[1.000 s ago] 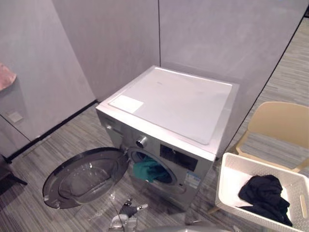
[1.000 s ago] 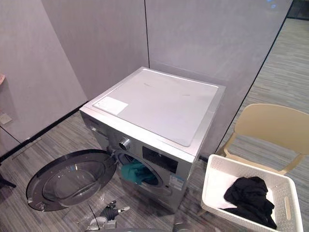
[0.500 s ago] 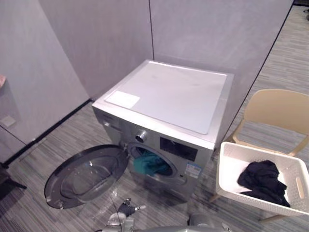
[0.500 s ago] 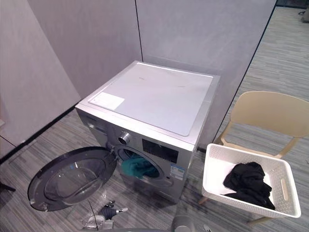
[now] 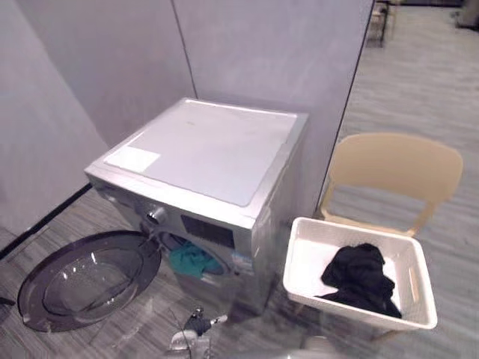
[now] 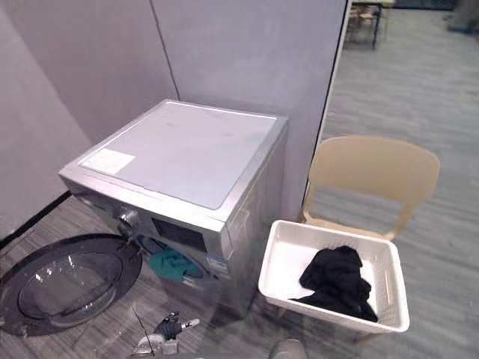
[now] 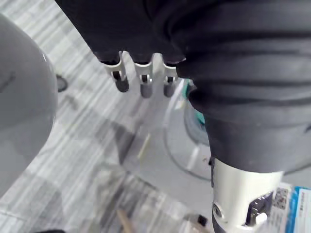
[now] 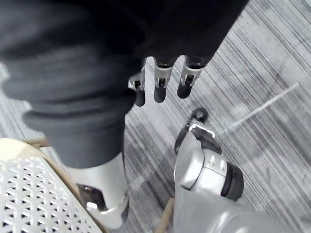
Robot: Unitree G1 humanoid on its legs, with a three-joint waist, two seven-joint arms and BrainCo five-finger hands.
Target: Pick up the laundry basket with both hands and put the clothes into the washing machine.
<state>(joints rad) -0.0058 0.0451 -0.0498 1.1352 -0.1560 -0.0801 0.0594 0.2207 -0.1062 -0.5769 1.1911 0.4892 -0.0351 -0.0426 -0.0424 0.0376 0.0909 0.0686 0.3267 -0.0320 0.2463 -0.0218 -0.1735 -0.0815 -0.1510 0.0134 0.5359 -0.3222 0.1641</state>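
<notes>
A white laundry basket (image 5: pixel 421 293) rests on the seat of a tan chair (image 5: pixel 397 168), to the right of the washing machine (image 5: pixel 202 153). A heap of black clothes (image 5: pixel 361 277) lies inside the basket. The silver machine's round door (image 5: pixel 82 278) hangs open to the left, and a teal cloth (image 5: pixel 188 259) shows in the drum. My left hand (image 7: pixel 144 77) hangs low before the machine with relaxed straight fingers, holding nothing, and also shows at the bottom edge (image 5: pixel 196 329). My right hand (image 8: pixel 160 80) hangs over the floor, fingers straight, beside a corner of the basket (image 8: pixel 29 194).
Grey partition walls (image 5: pixel 262 52) stand behind the machine and to its left. Striped grey floor (image 5: pixel 441 82) stretches away behind the chair on the right. More chairs (image 6: pixel 363 15) stand far off at the back.
The camera has swung to the right, so the machine sits further left and the basket and chair nearer the middle. Nothing itself has moved; both hands still hang low.
</notes>
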